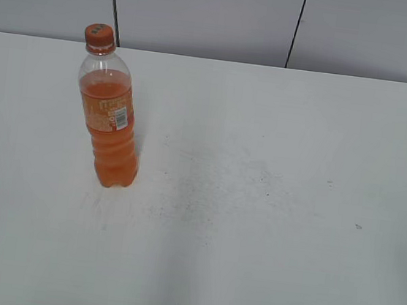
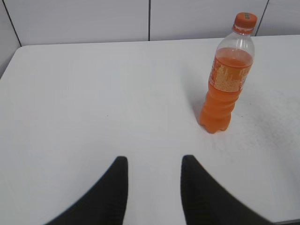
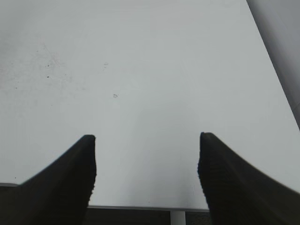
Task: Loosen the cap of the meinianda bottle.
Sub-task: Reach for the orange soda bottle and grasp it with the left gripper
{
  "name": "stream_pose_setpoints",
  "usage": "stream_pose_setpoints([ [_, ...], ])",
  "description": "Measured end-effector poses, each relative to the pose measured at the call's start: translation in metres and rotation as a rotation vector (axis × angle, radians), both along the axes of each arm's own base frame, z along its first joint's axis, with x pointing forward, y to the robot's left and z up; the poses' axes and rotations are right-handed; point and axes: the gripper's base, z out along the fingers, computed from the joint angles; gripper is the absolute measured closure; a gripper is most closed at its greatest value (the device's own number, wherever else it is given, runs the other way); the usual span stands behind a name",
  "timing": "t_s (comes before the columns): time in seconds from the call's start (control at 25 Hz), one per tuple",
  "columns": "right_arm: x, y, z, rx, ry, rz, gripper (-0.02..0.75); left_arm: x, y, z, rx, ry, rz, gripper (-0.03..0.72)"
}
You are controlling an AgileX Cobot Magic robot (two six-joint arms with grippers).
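Observation:
The meinianda bottle [image 1: 110,123] stands upright on the white table [image 1: 271,204], left of the middle, with orange drink and an orange label. Its orange cap [image 1: 99,35] sits on top, with a dark mark. In the left wrist view the bottle [image 2: 226,89] and its cap [image 2: 245,21] stand far ahead to the right of my open, empty left gripper [image 2: 154,161]. My right gripper [image 3: 147,138] is open and empty over the table's near edge; the bottle is out of its view. Neither gripper shows in the exterior view.
A grey panelled wall [image 1: 205,13] runs behind the table. The table's right edge [image 3: 274,79] and front edge [image 3: 140,206] show in the right wrist view. Small dark specks [image 1: 259,177] mark the tabletop.

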Motion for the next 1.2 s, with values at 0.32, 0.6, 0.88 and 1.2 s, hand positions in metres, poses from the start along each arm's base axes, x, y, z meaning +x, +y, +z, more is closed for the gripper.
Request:
stream_pose_setpoints([
  [0.32,0.0,0.0,0.0,0.0,0.0,0.0,0.227,0.0,0.0,0.0,0.0,0.0,0.0,0.445],
  [0.6,0.0,0.0,0.0,0.0,0.0,0.0,0.227,0.002,0.0,0.002,0.0,0.002,0.0,0.445],
  [0.88,-0.003,0.001,0.007,0.015,-0.019,0.004,0.227,0.037,0.0,0.052,0.064,-0.101,0.034,0.328],
  [1.2,0.004,0.001,0.012,0.016,-0.012,0.004,0.227,0.126,-0.015,0.048,0.117,-0.185,-0.028,0.237],
])
